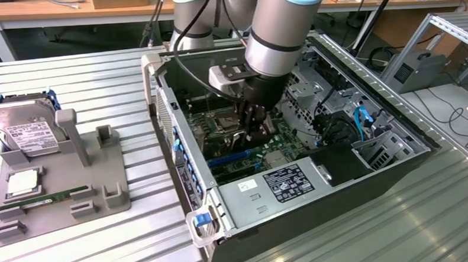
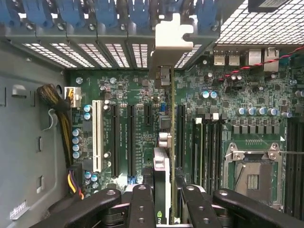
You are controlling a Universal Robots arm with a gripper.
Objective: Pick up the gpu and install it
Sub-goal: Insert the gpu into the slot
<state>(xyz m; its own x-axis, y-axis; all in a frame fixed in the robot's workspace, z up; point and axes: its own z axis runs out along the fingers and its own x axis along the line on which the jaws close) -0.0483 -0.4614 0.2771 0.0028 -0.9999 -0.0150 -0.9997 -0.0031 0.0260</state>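
The gpu (image 2: 163, 164) is a thin black card seen edge-on, standing upright over the green motherboard (image 2: 223, 95) among the black expansion slots. Its silvery end bracket (image 2: 172, 37) reaches up to the row of slot openings in the case's rear wall. My gripper (image 2: 161, 206) is shut on the card, one black finger (image 2: 141, 204) on each side of it. In the exterior view the gripper (image 1: 254, 127) reaches down into the open computer case (image 1: 377, 160), with the gpu (image 1: 233, 144) low over the board. I cannot tell whether the card's edge sits in a slot.
A white slot (image 2: 97, 135) and a cable bundle (image 2: 61, 118) lie to one side of the card, the CPU socket (image 2: 251, 175) to the other. At the exterior view's left, a grey fixture (image 1: 102, 190) holds a silver hard drive (image 1: 25, 131) and a green memory stick (image 1: 43, 200).
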